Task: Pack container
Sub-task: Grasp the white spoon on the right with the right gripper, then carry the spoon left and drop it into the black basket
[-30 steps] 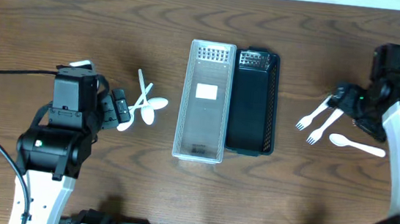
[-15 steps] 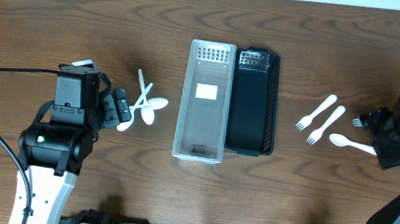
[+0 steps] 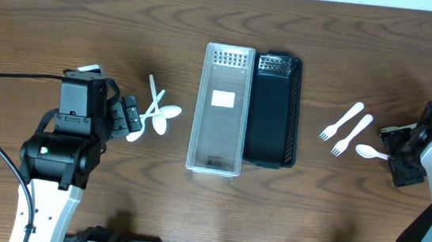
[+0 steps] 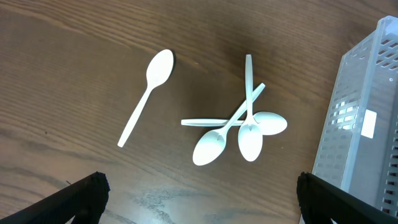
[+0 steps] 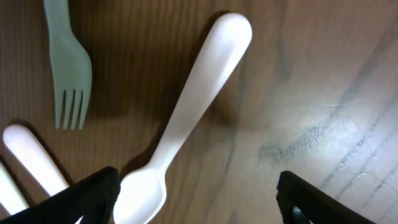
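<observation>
A clear plastic container (image 3: 223, 110) stands mid-table with a black container (image 3: 274, 111) touching its right side. Three white spoons (image 3: 157, 115) lie crossed to the left, and they also show in the left wrist view (image 4: 239, 127). A single spoon (image 4: 148, 93) lies apart from them. My left gripper (image 4: 199, 205) is open and empty, just short of the crossed spoons. Two white forks (image 3: 346, 127) and a white spoon (image 3: 372, 154) lie at the right. My right gripper (image 5: 196, 199) is open and empty, low over that spoon (image 5: 186, 118).
A third, greyish fork (image 5: 67, 68) lies beside the right spoon, and a fork handle end (image 5: 25, 149) shows at the left edge. The clear container's wall (image 4: 367, 124) is at the right of the left wrist view. Black cables run at the far left.
My right arm has swung right and toward the front, from beside the forks to over the spoon's handle. The left arm and all the cutlery are unchanged.
</observation>
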Available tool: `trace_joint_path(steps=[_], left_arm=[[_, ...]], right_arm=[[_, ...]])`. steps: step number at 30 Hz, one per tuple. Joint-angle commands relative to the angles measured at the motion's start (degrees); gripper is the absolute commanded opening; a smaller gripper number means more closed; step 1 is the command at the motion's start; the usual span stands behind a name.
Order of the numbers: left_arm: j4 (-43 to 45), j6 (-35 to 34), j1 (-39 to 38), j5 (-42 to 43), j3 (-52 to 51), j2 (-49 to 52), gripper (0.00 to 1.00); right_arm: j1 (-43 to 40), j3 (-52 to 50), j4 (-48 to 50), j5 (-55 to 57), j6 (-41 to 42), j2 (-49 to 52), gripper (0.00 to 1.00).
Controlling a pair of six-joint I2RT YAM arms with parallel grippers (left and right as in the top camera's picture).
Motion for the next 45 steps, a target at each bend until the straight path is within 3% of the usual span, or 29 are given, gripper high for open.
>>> trace_joint_path(steps=[1, 15, 20, 23, 27, 31, 33, 40, 45], left_arm=[[-0.1, 0.5, 0.3, -0.3, 1.0, 0.3, 0.98], [-0.1, 0.5, 0.3, -0.3, 1.0, 0.3, 0.98], [-0.1, 0.5, 0.3, -0.3, 1.0, 0.3, 0.98], [-0.1, 0.5, 0.3, -0.3, 1.0, 0.3, 0.98], [-0.1, 0.5, 0.3, -0.3, 1.0, 0.3, 0.98], [-0.1, 0.5, 0.3, -0.3, 1.0, 0.3, 0.98], [-0.1, 0.5, 0.3, -0.3, 1.0, 0.3, 0.98], [-0.1, 0.5, 0.3, -0.3, 1.0, 0.3, 0.98], [-0.1, 0.5, 0.3, -0.3, 1.0, 0.3, 0.98]], right_arm=[[-0.7, -0.4, 0.8, 2.7, 3.1, 2.8, 0.82], [-1.7, -0.3, 5.1, -3.7, 4.5, 13.9, 0.74], [-1.7, -0.3, 4.2, -3.4, 3.4, 14.6, 0.59], [-1.7, -0.2, 4.2, -5.7, -1.2, 14.2, 0.43], [-1.7, -0.2, 4.1, -6.2, -6.3, 12.6, 0.32], [-1.6, -0.2, 3.2, -6.2, -9.7, 7.9, 0.07], [-1.4, -0.2, 2.8, -6.2, -10.6, 4.1, 0.01], [3.3, 0.7, 2.9, -6.9, -14.3, -15.2, 0.01], [11.8, 2.2, 9.1, -18.1, -21.8, -26.4, 0.01]])
